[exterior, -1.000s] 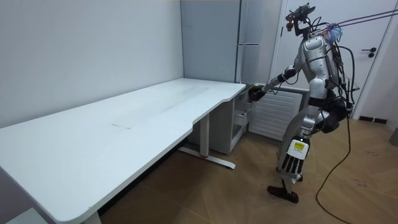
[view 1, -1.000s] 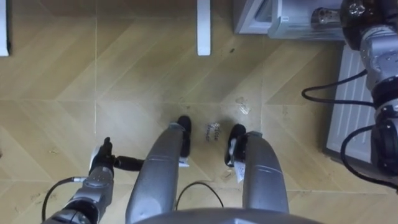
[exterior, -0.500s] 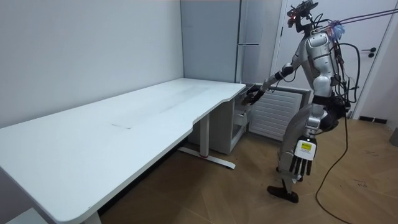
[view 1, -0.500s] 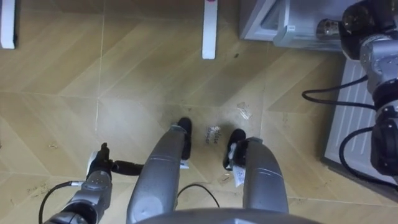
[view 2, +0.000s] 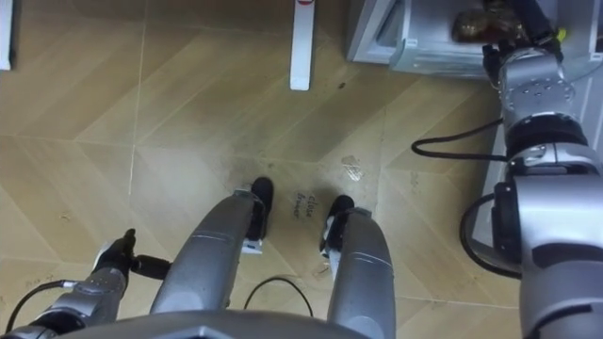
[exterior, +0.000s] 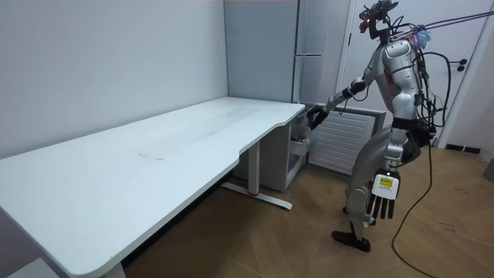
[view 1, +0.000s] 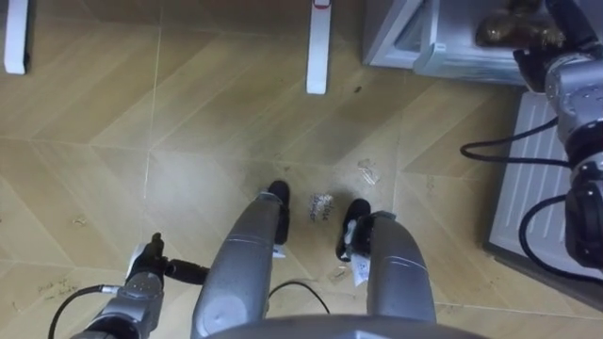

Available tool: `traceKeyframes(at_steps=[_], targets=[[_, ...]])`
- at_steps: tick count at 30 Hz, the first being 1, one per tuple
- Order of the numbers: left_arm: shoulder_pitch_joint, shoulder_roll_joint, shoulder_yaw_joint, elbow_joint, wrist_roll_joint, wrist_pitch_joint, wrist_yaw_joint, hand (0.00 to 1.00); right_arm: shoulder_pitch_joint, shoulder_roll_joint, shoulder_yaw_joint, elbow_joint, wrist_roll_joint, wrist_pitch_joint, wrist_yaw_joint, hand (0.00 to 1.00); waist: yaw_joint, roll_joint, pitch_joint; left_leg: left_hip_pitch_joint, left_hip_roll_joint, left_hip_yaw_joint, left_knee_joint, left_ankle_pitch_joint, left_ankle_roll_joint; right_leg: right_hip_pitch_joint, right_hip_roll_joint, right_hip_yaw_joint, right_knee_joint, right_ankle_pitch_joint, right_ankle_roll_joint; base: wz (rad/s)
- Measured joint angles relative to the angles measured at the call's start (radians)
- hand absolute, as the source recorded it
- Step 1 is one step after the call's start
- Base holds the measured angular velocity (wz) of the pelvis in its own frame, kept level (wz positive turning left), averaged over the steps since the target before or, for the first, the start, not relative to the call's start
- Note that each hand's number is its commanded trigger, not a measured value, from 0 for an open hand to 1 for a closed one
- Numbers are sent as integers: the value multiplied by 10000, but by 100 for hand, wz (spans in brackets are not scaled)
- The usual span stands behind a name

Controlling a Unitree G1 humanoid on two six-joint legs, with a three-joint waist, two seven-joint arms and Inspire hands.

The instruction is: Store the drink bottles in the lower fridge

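Reaching the right hand [view 2: 516,21] to the lower fridge [view 2: 375,28] far right, grip on the brownish drink [view 2: 469,24] released, left hand [exterior: 384,202] hanging straight-fingered.

Readable text: none.
Tag [exterior: 384,185] on left hand [exterior: 383,205]: white with a yellow patch, print too small to make out.
Scrawl [view 2: 306,204] on floor [view 2: 188,113]: faint marks, illegible.

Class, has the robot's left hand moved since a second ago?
Yes. The left hand swung toward the room view's right, away from the white desk.
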State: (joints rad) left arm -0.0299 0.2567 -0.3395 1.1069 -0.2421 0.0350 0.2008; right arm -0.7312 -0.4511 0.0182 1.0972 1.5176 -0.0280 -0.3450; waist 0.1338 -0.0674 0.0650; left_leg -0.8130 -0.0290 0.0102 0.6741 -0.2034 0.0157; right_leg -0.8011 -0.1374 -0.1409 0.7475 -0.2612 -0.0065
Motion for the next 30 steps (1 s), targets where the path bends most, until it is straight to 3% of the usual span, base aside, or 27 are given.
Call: traceKeyframes(at_steps=[20,30], targets=[[-1,6,13,18,206,31,-181,0,71,-2,78,15,-299,1,513,0,-17,-29,-4,60,21,43,-61,9,7,35,-16,-8,-65,52,-30,0],[-1,14,74,61,180,22,-366,0,870,1,131,350,-602,80,1794,0,-19,-61,-11,1097,146,35,-765,97,14,1219,197,-54,-1059,298,72,-2]])
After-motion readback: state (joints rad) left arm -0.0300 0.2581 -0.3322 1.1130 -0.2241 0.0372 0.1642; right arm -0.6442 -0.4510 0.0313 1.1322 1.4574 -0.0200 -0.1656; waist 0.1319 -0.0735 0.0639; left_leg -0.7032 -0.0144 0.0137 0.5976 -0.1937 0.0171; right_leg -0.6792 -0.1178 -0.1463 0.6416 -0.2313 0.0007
